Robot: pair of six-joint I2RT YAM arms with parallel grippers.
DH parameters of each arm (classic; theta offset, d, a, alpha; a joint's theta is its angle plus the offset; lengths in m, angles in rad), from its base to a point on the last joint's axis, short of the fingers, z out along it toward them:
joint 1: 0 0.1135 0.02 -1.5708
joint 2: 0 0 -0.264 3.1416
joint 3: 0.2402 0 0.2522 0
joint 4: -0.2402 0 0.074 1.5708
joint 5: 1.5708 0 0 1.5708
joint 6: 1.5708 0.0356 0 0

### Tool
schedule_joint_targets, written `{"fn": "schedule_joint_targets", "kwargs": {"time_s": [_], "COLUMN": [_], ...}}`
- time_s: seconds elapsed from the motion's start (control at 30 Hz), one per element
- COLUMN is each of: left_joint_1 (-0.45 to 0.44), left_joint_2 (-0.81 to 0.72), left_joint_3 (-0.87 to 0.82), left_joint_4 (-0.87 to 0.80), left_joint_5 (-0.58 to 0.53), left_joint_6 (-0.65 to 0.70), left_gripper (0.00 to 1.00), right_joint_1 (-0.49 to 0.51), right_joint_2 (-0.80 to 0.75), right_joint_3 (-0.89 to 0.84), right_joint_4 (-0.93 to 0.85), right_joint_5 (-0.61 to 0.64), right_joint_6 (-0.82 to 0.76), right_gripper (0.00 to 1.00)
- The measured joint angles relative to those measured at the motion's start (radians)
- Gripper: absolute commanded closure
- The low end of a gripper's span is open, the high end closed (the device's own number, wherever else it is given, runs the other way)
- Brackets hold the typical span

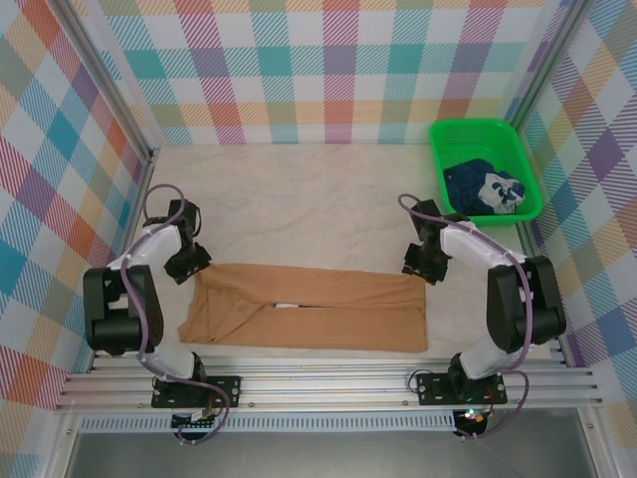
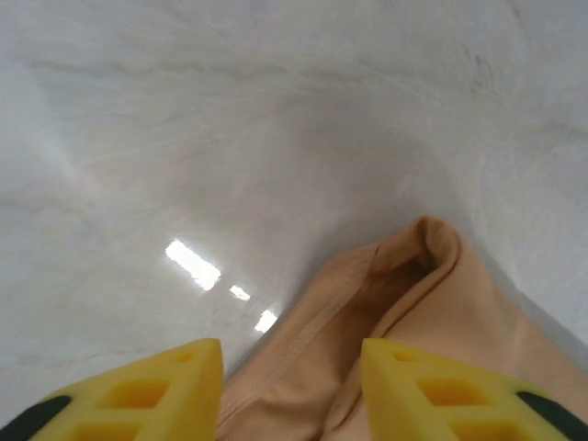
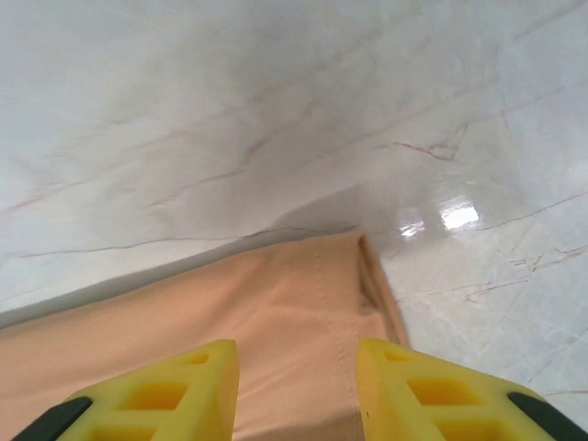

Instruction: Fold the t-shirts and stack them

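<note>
Your tan shirt (image 1: 318,309) lies flat on the table (image 1: 299,189), folded into a long band that runs left to right near the front edge, just ahead of the arm bases. A thin pale slit shows along its middle where the two folded edges meet. The left gripper (image 1: 189,264) sits at the band's far left corner. In its wrist view you see the gripper (image 2: 292,360) with its yellow fingers (image 2: 175,386) spread apart and a rumpled corner of the cloth lying loose between and ahead of them. The right gripper (image 1: 423,267) sits at the far right corner. In its wrist view its jaws (image 3: 296,360) are likewise spread, over the flat hemmed corner. Your navy shirt (image 1: 478,184) with white print lies bunched in the green basket (image 1: 468,127) at the table's far right, well apart from the tan one
</note>
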Motion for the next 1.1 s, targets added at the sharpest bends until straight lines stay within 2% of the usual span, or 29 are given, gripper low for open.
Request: {"fn": "schedule_joint_targets", "kwargs": {"time_s": [0.1, 0.2, 0.43, 0.53, 0.67, 0.83, 0.97, 1.1], "left_joint_1": [-0.033, -0.064, -0.119, -0.141, -0.151, -0.153, -0.154, -0.161], "left_joint_2": [-0.109, -0.175, -0.085, -0.027, 0.032, 0.096, 0.146, 0.159], "left_joint_3": [0.000, -0.014, -0.073, -0.074, -0.076, -0.068, 0.000, 0.074], "left_joint_4": [-0.025, -0.019, 0.012, 0.034, 0.045, 0.083, 0.113, 0.135], "left_joint_5": [-0.004, 0.063, 0.210, 0.233, 0.247, 0.266, 0.284, 0.263], "left_joint_6": [-0.060, -0.105, -0.181, -0.198, -0.203, -0.214, -0.209, -0.186], "left_gripper": [0.58, 0.60, 0.61, 0.61, 0.60, 0.57, 0.55, 0.53], "right_joint_1": [0.046, 0.092, 0.137, 0.128, 0.086, 0.017, -0.015, -0.024], "right_joint_2": [-0.050, -0.057, 0.075, 0.167, 0.216, 0.350, 0.464, 0.518], "right_joint_3": [0.015, 0.014, 0.010, 0.010, 0.069, 0.244, 0.418, 0.519], "right_joint_4": [0.003, 0.016, 0.057, 0.051, 0.020, -0.054, -0.083, -0.075], "right_joint_5": [0.001, -0.038, -0.134, -0.134, -0.146, -0.157, -0.143, -0.124], "right_joint_6": [-0.010, -0.008, 0.039, 0.060, 0.068, 0.040, -0.009, -0.057], "right_gripper": [0.60, 0.63, 0.68, 0.68, 0.68, 0.70, 0.70, 0.66]}}
